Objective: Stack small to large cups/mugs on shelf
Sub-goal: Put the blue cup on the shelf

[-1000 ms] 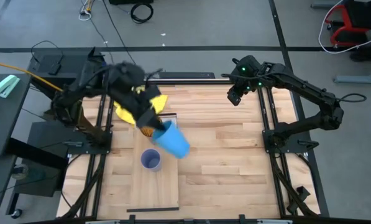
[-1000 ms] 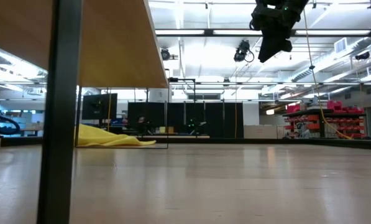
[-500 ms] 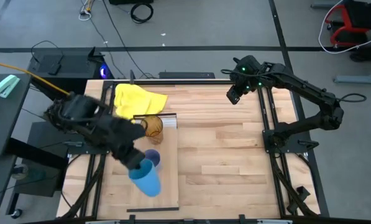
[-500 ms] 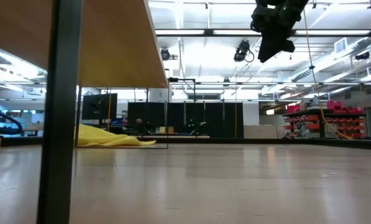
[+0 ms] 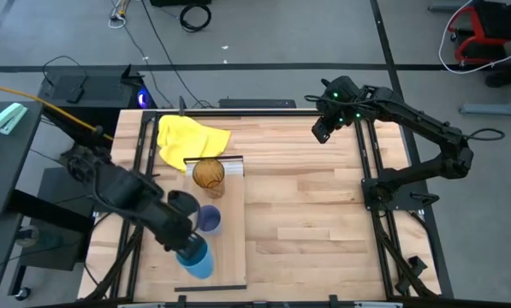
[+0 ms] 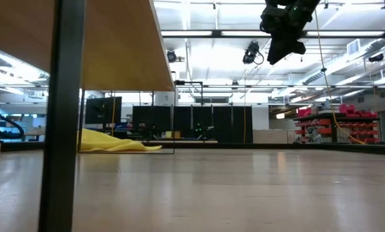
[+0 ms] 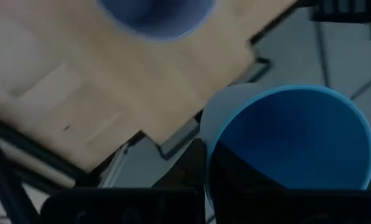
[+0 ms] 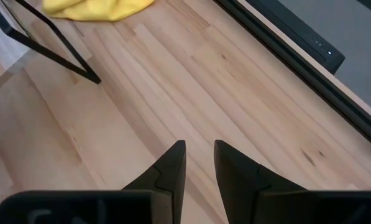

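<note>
Left gripper [image 5: 185, 246], lower left, is clamped on the blue cup [image 5: 196, 258]; right gripper [image 5: 322, 131], upper right, has fingers slightly apart.

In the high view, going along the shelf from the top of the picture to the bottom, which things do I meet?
Yellow cloth → amber-brown cup → lavender-blue cup → bright blue cup, held by the left tool.

No text, label, brand, number or sign can be read in any view, nothing legible is found on the cups, the shelf or the arms
</note>
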Controlling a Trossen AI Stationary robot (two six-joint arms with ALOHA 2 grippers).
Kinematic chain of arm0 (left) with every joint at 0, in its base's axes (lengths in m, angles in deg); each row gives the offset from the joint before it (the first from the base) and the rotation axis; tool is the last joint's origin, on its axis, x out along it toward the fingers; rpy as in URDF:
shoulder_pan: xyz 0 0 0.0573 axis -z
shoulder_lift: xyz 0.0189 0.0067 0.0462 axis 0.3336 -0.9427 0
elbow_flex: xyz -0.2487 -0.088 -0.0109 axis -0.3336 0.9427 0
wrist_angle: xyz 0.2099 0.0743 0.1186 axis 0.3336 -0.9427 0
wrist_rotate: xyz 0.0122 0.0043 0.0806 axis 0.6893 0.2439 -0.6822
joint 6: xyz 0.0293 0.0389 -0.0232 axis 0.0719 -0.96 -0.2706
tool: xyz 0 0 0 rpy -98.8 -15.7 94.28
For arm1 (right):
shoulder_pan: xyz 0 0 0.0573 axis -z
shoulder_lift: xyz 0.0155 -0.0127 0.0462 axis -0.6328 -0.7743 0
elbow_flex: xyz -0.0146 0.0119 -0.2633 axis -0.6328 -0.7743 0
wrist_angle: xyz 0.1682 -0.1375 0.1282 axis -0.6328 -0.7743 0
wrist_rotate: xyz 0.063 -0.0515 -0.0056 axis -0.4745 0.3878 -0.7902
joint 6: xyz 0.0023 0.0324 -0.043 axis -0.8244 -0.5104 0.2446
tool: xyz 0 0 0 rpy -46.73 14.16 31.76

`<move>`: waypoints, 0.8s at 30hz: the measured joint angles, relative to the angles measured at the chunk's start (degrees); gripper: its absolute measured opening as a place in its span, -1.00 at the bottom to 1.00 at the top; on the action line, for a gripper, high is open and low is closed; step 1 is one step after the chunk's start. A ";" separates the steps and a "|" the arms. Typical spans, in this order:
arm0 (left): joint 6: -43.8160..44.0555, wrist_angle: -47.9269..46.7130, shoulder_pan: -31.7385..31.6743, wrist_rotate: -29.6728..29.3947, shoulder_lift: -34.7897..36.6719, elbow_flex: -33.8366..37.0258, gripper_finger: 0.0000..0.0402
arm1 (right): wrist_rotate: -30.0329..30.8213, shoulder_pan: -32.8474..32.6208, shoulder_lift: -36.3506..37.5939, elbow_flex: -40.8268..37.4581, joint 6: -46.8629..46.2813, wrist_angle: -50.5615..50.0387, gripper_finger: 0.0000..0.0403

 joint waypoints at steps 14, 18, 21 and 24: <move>7.90 0.16 3.21 -6.87 0.03 11.30 -0.95 | 0.09 0.00 0.00 0.00 2.25 2.72 -0.55; 7.97 0.07 3.21 -7.68 0.03 12.43 -0.95 | 1.70 0.00 0.00 0.00 4.04 3.02 -0.55; 7.87 0.16 3.25 -7.76 -0.05 13.10 -0.95 | 3.06 0.00 0.00 0.00 4.68 3.10 -0.55; 5.58 2.52 3.49 -7.80 -0.08 14.44 -0.95 | 3.22 0.00 0.00 0.00 5.26 3.93 -0.55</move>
